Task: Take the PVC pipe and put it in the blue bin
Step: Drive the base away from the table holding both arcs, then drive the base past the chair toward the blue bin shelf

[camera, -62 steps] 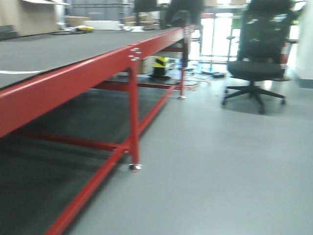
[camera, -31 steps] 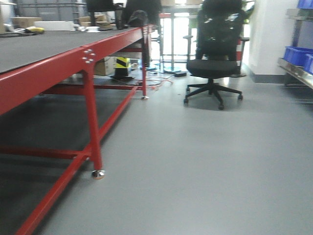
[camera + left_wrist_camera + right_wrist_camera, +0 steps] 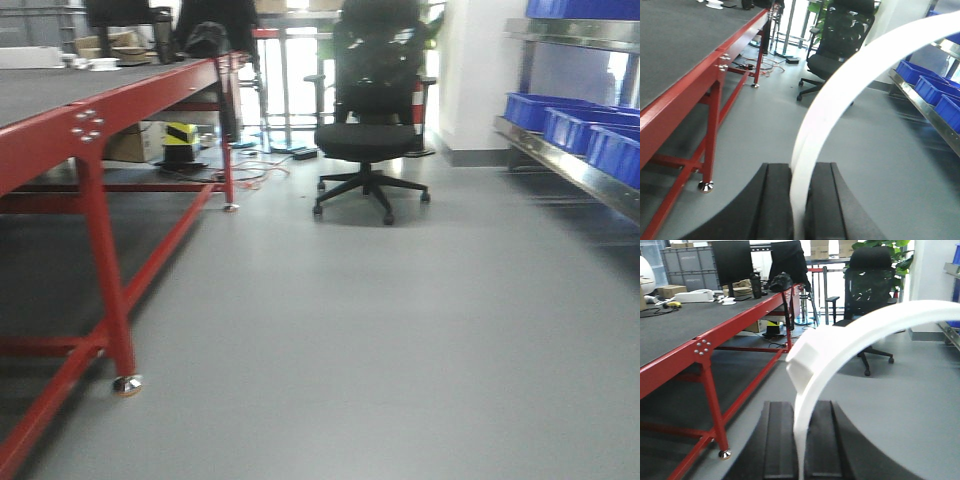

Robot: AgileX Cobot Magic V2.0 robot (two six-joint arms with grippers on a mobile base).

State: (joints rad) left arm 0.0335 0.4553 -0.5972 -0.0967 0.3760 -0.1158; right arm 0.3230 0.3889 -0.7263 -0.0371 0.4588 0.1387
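In the left wrist view a white PVC pipe (image 3: 840, 85) curves up and to the right from my left gripper (image 3: 799, 200), whose black jaws are shut on its lower end. In the right wrist view a second white PVC pipe (image 3: 850, 335) with a blocky end tab arcs to the right out of my right gripper (image 3: 800, 440), which is likewise shut on it. Blue bins (image 3: 560, 112) sit in a row on a metal shelf (image 3: 560, 160) at the right; they also show in the left wrist view, blue bins (image 3: 922, 84). Neither gripper shows in the front view.
A long red-framed table (image 3: 90, 130) with a dark top runs along the left, its leg (image 3: 110, 300) standing on grey floor. A black office chair (image 3: 368, 110) stands ahead in the middle. Boxes and cables lie under the table's far end.
The front view has swung to the right: the red table and the chair slid left in the frame, and the shelf with blue bins came into view at the right.
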